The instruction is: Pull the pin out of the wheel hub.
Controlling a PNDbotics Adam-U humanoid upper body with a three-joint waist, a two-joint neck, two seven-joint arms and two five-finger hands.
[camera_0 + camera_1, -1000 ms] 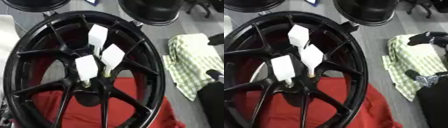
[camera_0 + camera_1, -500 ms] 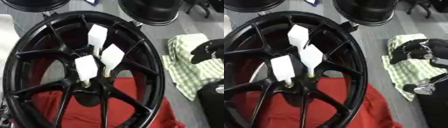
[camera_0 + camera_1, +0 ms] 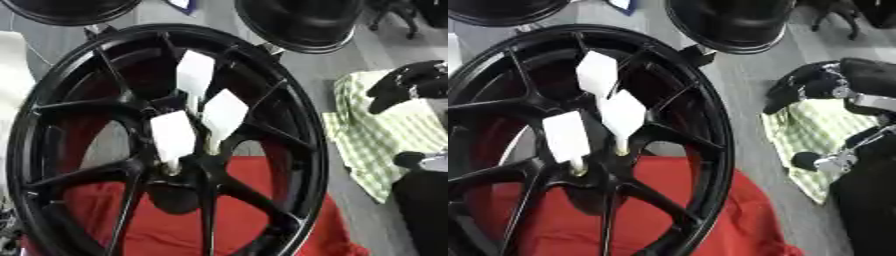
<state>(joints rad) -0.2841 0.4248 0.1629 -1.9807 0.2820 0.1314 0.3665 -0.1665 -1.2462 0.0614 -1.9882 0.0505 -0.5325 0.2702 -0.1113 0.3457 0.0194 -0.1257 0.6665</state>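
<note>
A large black spoked wheel hub (image 3: 311, 150) lies tilted on a red cloth (image 3: 175, 230). Three white pins with chunky cube-shaped tops stand in its centre: an upper pin (image 3: 194, 75), a right pin (image 3: 224, 114) and a left pin (image 3: 172, 135). My right hand (image 3: 807, 87) hovers at the right, above a green checked cloth (image 3: 376, 140). It is just outside the rim and apart from the pins. Its fingers droop relaxed towards the wheel and hold nothing. My left hand shows in neither view.
Two more black wheels stand at the far edge, one at the top right (image 3: 302, 20) and one at the top left (image 3: 70, 7). A white object (image 3: 10, 65) lies at the left edge. Grey floor shows between the hub and the checked cloth.
My right hand has come in from the right edge and moved left towards the wheel rim. The wheel and the three pins have not moved.
</note>
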